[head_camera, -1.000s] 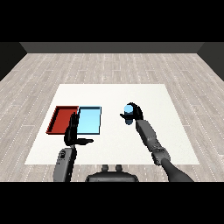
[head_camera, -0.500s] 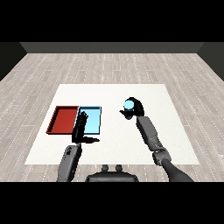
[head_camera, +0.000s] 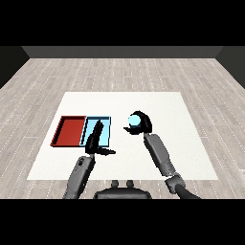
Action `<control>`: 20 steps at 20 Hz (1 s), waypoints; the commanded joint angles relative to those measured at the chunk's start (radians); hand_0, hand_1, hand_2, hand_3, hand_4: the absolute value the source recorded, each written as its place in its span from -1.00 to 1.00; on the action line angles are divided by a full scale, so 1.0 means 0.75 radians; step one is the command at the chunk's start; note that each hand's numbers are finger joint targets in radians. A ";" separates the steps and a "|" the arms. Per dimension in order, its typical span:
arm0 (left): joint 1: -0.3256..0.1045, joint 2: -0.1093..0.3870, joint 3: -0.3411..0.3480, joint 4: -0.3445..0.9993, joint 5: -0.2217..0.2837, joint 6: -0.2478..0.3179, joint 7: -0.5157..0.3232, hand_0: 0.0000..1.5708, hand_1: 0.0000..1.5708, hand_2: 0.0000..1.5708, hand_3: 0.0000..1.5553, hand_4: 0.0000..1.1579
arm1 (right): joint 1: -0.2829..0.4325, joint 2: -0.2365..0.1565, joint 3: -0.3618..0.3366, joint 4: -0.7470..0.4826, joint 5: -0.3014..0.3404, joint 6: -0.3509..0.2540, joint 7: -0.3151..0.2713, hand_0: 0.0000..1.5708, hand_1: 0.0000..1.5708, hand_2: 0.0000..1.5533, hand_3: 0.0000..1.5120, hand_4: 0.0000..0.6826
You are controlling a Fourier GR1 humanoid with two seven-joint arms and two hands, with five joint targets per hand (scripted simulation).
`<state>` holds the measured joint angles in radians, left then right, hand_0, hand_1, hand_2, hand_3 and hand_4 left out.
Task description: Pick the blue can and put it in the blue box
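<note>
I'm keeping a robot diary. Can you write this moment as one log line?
step: carrying | right hand: holds can | left hand: open, over blue tray | can: not yet in tray

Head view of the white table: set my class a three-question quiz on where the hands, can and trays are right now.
1. True or false: the round light blue can lies inside the light blue tray.
2. Which hand curls round the can? A) left hand B) right hand
3. Fill in: the flat red tray lies on the light blue tray's ____ side in the view.

Key: 1 false, the right hand holds it to the right of the trays; 2 B; 3 left.
</note>
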<state>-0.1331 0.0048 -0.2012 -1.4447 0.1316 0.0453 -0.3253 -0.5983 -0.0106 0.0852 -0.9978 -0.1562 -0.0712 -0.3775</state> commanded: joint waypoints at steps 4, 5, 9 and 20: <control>-0.152 -0.006 -0.083 0.191 0.011 0.110 -0.028 -1.00 -1.00 -1.00 -1.00 -1.00 | 0.165 -0.014 0.099 -0.240 -0.006 -0.015 0.080 0.81 0.81 0.85 0.86 0.95; -0.227 -0.006 -0.048 0.207 0.018 0.093 0.020 -1.00 -1.00 -1.00 -1.00 -1.00 | 0.133 0.014 0.234 -0.191 -0.041 -0.143 0.037 0.82 0.82 0.86 0.86 0.96; -0.155 -0.006 -0.183 0.262 0.050 0.192 -0.070 -1.00 -1.00 -1.00 -1.00 -1.00 | 0.186 0.014 0.285 -0.326 -0.036 -0.190 0.104 0.80 0.80 0.86 0.87 0.93; -0.331 -0.006 -0.236 0.503 0.154 0.216 -0.086 -1.00 -1.00 -1.00 -1.00 -1.00 | 0.128 0.014 0.295 -0.244 -0.050 -0.155 0.049 0.78 0.78 0.86 0.86 0.99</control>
<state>-0.3333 0.0003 -0.3543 -1.1321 0.2203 0.1982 -0.3773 -0.4899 -0.0066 0.2810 -1.2198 -0.1814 -0.1782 -0.3096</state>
